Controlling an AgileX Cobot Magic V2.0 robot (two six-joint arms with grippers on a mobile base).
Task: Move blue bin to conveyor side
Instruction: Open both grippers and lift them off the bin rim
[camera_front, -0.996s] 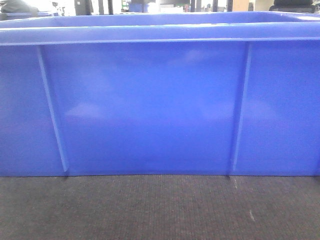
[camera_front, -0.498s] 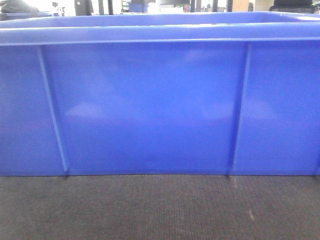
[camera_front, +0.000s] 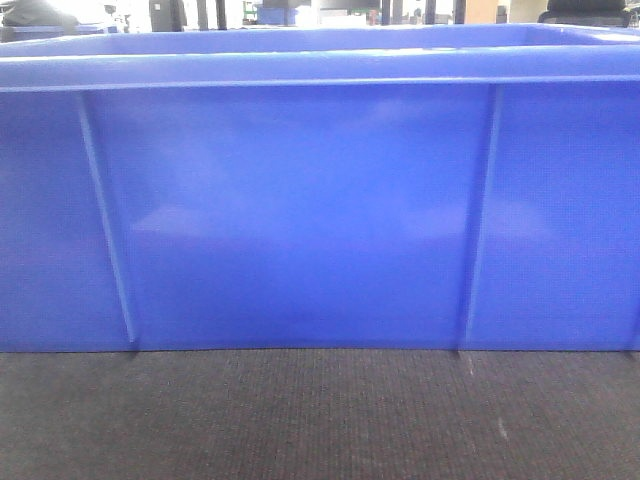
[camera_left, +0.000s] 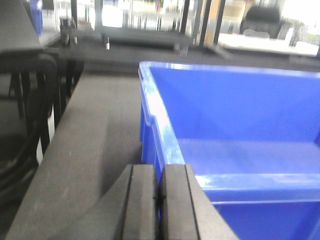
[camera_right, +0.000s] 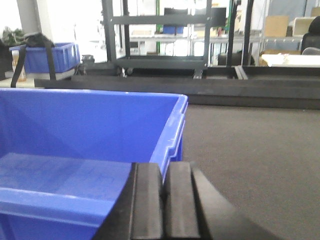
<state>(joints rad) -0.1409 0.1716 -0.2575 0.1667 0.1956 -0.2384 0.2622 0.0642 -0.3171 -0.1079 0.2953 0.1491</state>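
Blue bin on the belt, both my hands closed at its near corners.

The blue bin (camera_front: 300, 210) sat flat on the dark grey conveyor belt (camera_front: 320, 420), its ribbed side wall filling the front view and its inside bare. My left hand (camera_left: 160, 200) hung by the bin's near left corner, pads pressed together with nothing between them. My right hand (camera_right: 164, 200) was likewise shut and empty at the near right corner. Behind the belt stood a black metal rack (camera_right: 160, 40) and a smaller blue crate (camera_right: 47, 56).
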